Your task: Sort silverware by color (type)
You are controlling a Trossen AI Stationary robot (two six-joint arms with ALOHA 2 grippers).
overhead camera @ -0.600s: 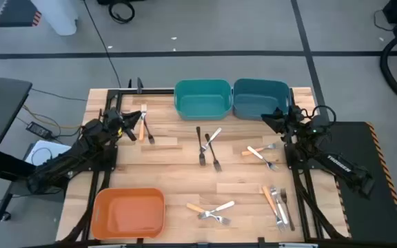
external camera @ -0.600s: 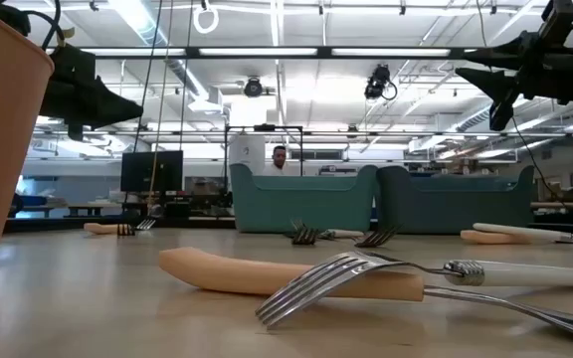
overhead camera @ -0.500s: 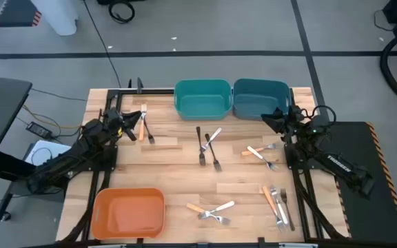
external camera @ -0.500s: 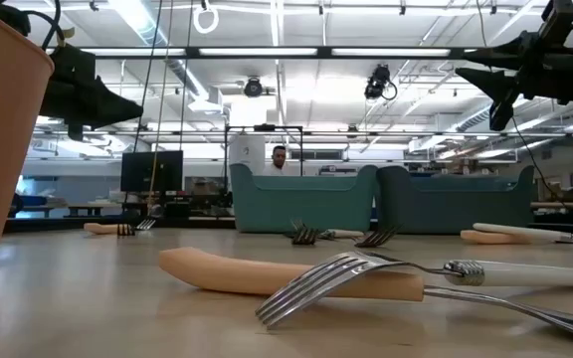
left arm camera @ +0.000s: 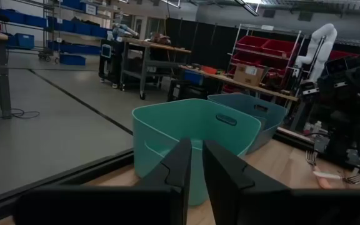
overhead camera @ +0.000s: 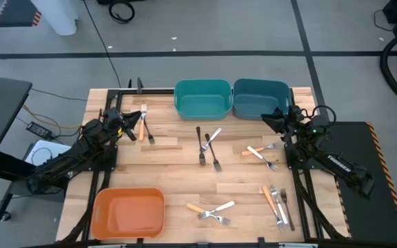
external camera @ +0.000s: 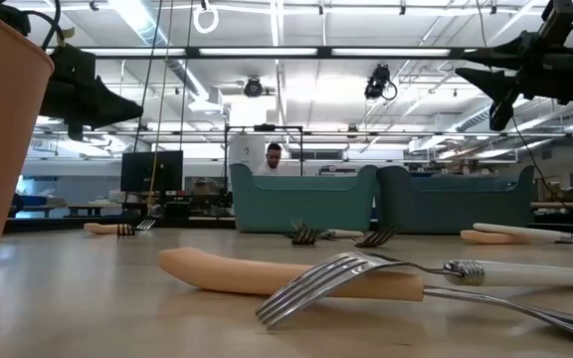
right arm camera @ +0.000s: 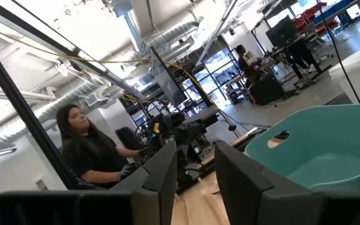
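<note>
I see the forks (overhead camera: 213,148) scattered on the worktop (overhead camera: 164,172) in five loose groups: two far left, three centre lying mostly lengthwise front-to-back, two or three right-centre, two near front, three front right. Three bins: teal (overhead camera: 202,98), blue (overhead camera: 260,98), orange (overhead camera: 128,212). Left hand (overhead camera: 134,126) nearly pressed together, right hand (overhead camera: 270,120) slightly spread, both empty and raised.

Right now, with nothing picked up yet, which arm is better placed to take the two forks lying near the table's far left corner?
Left, probably. The left gripper hovers right beside the two forks at that corner, fingers nearly together and empty. The right gripper waits across the table by the blue bin, with the teal bin in between.
</note>
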